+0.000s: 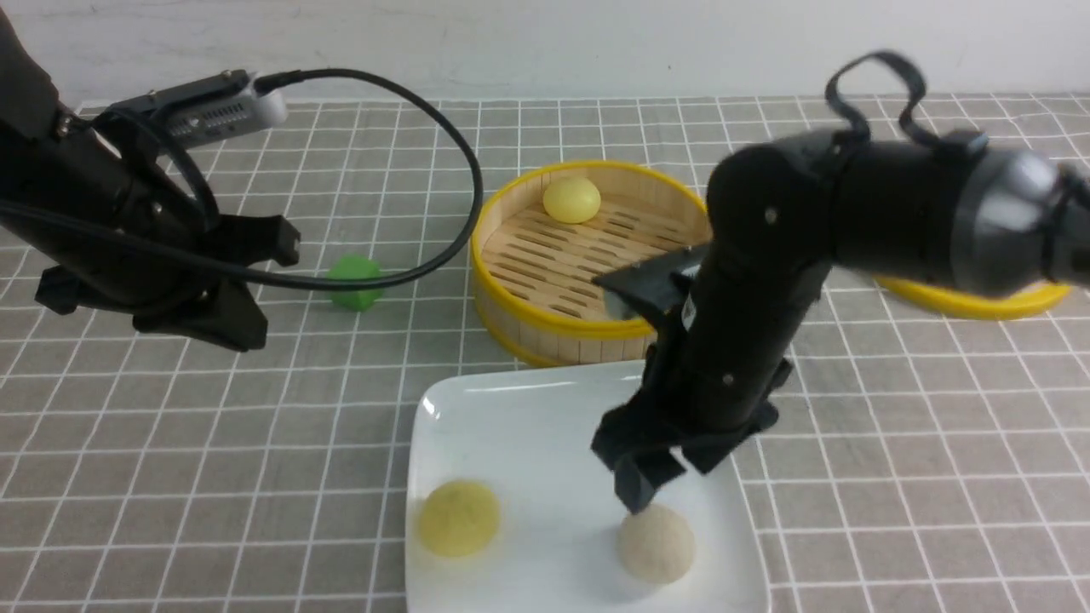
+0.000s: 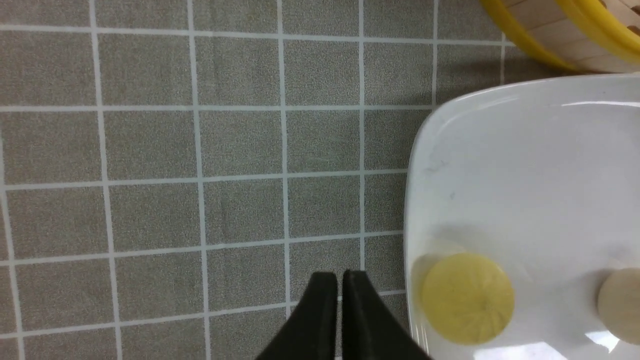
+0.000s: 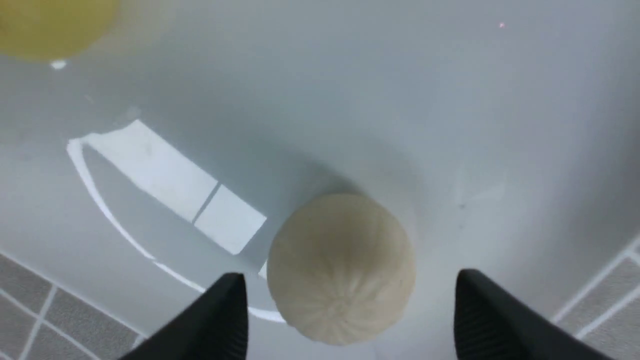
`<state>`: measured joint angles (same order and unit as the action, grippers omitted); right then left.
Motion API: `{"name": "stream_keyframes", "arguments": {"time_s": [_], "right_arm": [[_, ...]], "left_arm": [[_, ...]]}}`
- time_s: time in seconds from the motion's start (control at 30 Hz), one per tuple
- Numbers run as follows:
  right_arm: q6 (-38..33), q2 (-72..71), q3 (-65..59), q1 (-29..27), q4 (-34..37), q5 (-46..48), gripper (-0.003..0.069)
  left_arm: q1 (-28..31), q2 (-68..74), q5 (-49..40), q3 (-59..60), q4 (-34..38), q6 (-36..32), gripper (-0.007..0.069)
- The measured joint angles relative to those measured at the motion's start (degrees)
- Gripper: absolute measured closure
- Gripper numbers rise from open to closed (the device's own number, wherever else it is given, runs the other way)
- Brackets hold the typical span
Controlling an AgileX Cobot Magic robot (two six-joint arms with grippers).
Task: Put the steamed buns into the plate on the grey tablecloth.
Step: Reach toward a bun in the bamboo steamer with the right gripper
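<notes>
In the front view, the white square plate (image 1: 511,409) on the grey tablecloth (image 1: 255,426) holds a pale yellow bun (image 1: 458,518) and a beige bun (image 1: 656,543). A third yellow bun (image 1: 571,199) sits in the bamboo steamer basket (image 1: 511,315). In the left wrist view, the left gripper (image 2: 340,280) is closed and empty, over cloth beside the plate. In the right wrist view, the right gripper (image 3: 350,275) is spread wide either side of the beige bun, clear of it.

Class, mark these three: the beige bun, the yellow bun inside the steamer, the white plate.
beige bun (image 1: 656,543), front view, centre of its top.
far yellow bun (image 1: 571,199), front view, middle of its dome.
plate (image 1: 528,443), front view, bare floor near its middle.
</notes>
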<state>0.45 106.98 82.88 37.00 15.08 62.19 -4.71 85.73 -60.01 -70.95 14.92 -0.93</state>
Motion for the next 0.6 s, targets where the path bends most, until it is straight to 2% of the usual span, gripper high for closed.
{"name": "stream_keyframes", "arguments": {"time_s": [0.27,0.4,0.6], "right_arm": [[-0.5,6.9,23.9,-8.9,-4.5,2.9,0.0096],[-3.6,15.5,35.2,-9.8,-5.2,1.0,0.0096],[-5.2,28.8,50.8,-9.8,-7.8,-6.8,0.0096]], "left_arm": [[0.0,0.0,0.0,0.0,0.6,0.0,0.0581],[0.0,0.0,-0.3,0.0,0.6,0.0,0.0581],[0.0,0.0,-1.1,0.0,0.6,0.0,0.0578]]}}
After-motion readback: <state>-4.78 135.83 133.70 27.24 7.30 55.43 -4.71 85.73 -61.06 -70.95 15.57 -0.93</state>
